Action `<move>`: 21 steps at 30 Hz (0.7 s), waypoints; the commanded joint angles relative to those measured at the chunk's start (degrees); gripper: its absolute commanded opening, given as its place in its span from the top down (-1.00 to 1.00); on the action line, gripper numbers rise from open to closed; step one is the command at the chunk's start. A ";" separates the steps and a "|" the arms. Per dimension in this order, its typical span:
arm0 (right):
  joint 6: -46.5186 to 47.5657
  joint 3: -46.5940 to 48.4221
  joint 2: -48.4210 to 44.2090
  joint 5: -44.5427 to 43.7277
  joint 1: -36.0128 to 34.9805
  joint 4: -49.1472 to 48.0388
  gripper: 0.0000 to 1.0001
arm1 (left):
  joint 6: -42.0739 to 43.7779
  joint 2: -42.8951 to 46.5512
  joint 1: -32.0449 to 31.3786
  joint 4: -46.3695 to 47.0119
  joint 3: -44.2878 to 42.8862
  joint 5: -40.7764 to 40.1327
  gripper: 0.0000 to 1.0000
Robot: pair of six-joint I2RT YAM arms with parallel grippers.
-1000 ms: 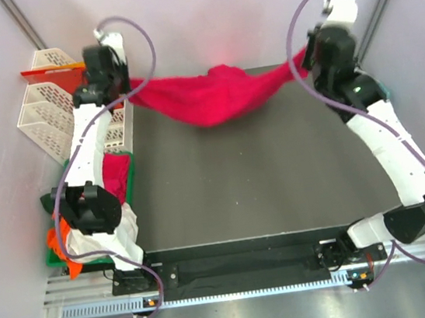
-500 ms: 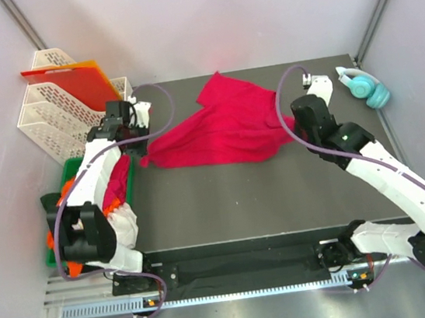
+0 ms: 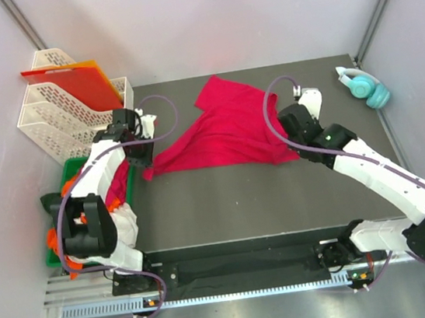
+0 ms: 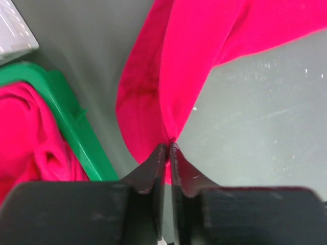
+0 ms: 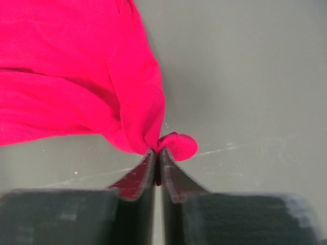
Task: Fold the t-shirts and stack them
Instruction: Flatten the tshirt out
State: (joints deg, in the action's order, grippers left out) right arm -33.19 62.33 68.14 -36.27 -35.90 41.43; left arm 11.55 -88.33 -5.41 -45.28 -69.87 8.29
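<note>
A crimson-red t-shirt [image 3: 224, 130] lies spread on the dark table [image 3: 265, 199], its far part reaching the back edge. My left gripper [image 3: 145, 161] is shut on its left corner; the left wrist view shows the cloth [image 4: 168, 76] pinched between my fingertips [image 4: 168, 145]. My right gripper [image 3: 296, 149] is shut on its right corner, where a small fold of cloth [image 5: 176, 144] pokes out beside the fingertips [image 5: 157, 151]. More shirts, pinkish-red [image 3: 117, 179], orange [image 3: 58, 246] and white [image 3: 127, 221], lie piled in a green bin [image 3: 53, 258] at the left.
White mesh trays [image 3: 58, 116] stand at the back left with a stiff red-orange sheet [image 3: 60, 69] on top. Teal headphones [image 3: 363, 86] lie at the table's back right corner. The green bin's rim [image 4: 66, 122] runs close to my left gripper.
Both grippers came down from high at the back and toward the front, laying the held shirt onto the table. The shirt went from hanging between them to lying spread flat.
</note>
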 commanded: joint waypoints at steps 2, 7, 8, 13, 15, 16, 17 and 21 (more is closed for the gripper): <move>6.97 11.47 4.00 -3.19 -0.14 -5.30 0.22 | -2.23 -2.54 -0.22 1.77 -8.60 0.32 0.52; 13.14 23.86 11.83 -3.02 1.97 -6.97 -0.15 | -4.25 -7.53 -0.22 3.00 -16.08 -0.38 0.39; 14.54 25.29 13.06 -2.67 2.93 -7.41 -0.23 | -4.60 -8.34 -0.22 3.18 -18.27 -0.56 0.39; 15.26 31.62 21.67 2.60 8.29 -10.66 -0.29 | -6.98 -13.79 -0.22 3.97 -22.94 -1.52 0.39; 14.30 32.59 25.45 4.97 9.96 -11.54 -0.26 | -7.86 -15.54 -0.22 4.40 -24.35 -1.96 0.40; 13.95 33.29 26.68 5.85 11.28 -11.46 -0.24 | -8.21 -15.90 -0.13 4.49 -24.79 -2.40 0.41; 13.59 33.39 28.52 6.56 11.64 -11.37 -0.19 | -8.73 -16.34 -0.21 4.67 -24.97 -2.67 0.41; 14.64 30.93 31.78 7.00 12.17 -13.21 0.00 | -9.18 -17.40 -0.22 5.20 -24.27 -2.85 0.42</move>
State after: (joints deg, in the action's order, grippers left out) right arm -19.46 93.41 97.91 -31.73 -24.25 31.11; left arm 4.12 -105.71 -5.41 -42.02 -92.51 6.26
